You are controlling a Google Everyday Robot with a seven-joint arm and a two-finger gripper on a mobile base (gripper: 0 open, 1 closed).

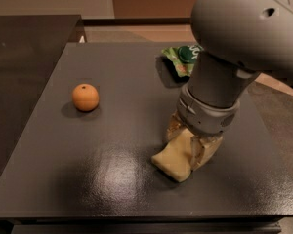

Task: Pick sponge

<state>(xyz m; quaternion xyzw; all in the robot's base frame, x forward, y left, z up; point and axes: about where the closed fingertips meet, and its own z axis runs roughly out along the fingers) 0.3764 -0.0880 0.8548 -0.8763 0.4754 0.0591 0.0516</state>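
Note:
The pale yellow sponge [172, 161] lies on the dark table [112, 179] at the front right, its near end sticking out toward the left. My gripper [191, 147] comes down on it from above under the big grey arm [219, 82]. The tan fingers [205, 150] press against the sponge's two sides, shut on it. The sponge's far end is hidden between the fingers and under the wrist. I cannot tell whether the sponge still touches the table.
An orange [85, 97] sits on the left half of the table. A green snack bag [181, 60] lies at the back, partly behind the arm. A second dark surface [24, 57] adjoins on the left. The table's front edge is close to the sponge.

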